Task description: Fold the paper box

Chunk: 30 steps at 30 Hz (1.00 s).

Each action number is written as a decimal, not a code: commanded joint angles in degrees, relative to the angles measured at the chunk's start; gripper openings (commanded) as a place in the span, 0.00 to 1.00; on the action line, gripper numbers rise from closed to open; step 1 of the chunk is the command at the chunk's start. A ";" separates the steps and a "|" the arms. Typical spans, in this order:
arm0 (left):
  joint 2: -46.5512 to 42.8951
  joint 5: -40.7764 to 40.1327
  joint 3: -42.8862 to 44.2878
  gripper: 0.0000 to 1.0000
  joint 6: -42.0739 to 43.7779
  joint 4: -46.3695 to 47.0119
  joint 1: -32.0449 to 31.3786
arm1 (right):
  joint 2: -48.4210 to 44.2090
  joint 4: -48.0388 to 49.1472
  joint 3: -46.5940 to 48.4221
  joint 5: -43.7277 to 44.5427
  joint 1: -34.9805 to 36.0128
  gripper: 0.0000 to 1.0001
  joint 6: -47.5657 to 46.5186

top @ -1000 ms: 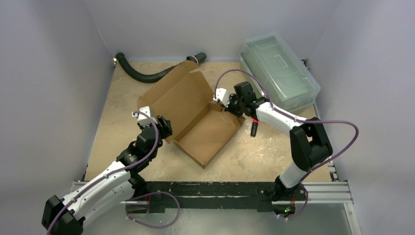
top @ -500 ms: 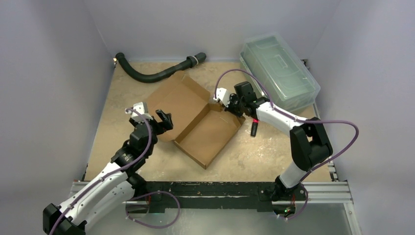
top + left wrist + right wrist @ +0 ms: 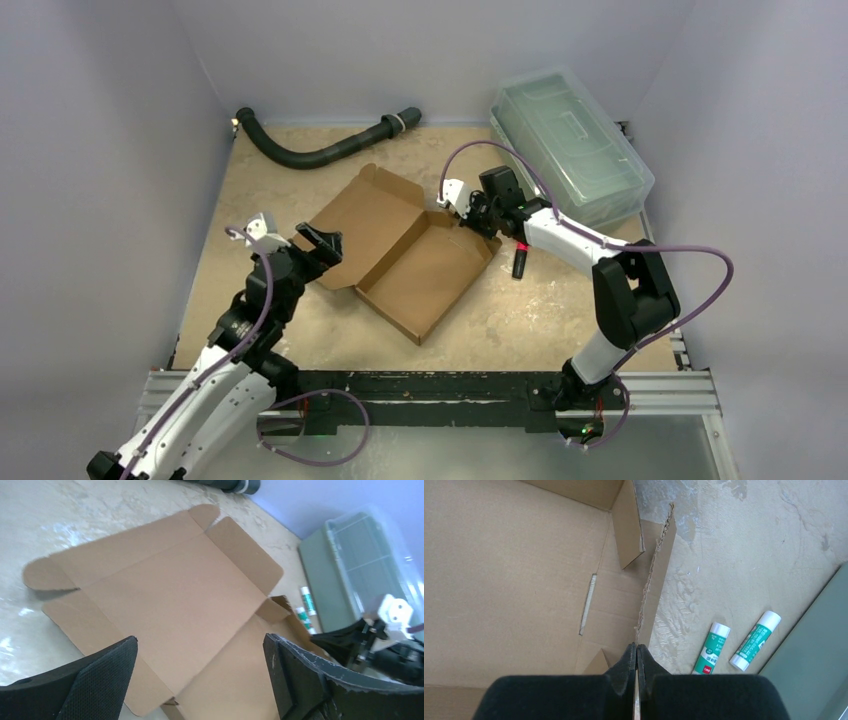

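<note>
The box sits mid-surface, its tray toward 5 o'clock and its lid lying flat toward 11 o'clock, so the long axis runs 11 to 5; the left tool, spread wide and holding nothing, hangs at the lid's 7 o'clock edge, with the lid toward 1 o'clock from it, and looks the nearer arm for lifting it; the right tool is clenched on the tray's 1 o'clock wall, likely bracing it.
</note>
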 commanded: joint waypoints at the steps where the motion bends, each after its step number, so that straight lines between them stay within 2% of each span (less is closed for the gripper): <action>1: -2.83 6.35 -2.87 0.97 -10.06 -3.92 0.56 | -0.70 0.94 1.01 -1.96 -0.20 0.00 0.86; 5: -4.64 10.96 -5.81 0.96 -15.63 -1.04 0.56 | -0.58 0.98 1.00 -2.17 -0.20 0.00 1.11; 9: -2.15 14.51 -2.71 0.92 -8.55 -5.20 0.56 | -1.83 1.78 0.88 -2.48 -0.21 0.00 1.85; 12: -1.81 13.31 -0.82 0.93 -5.69 -10.35 0.56 | -3.05 2.29 0.81 -3.46 -0.21 0.00 2.66; 15: -4.51 10.09 -2.71 0.96 -10.44 -12.04 0.56 | -3.15 2.50 0.75 -3.66 -0.20 0.00 2.71; 20: -6.81 5.21 -10.45 0.97 -17.13 -5.46 0.65 | -2.55 2.47 0.67 -3.50 -0.22 0.00 2.70; 24: -3.70 4.03 -8.70 0.98 -18.85 -5.10 0.69 | -2.47 2.42 0.65 -3.40 -0.19 0.00 2.70; 30: -3.71 4.28 -9.76 0.99 -21.64 -4.91 2.47 | -2.66 2.18 0.74 -3.75 -0.21 0.00 2.68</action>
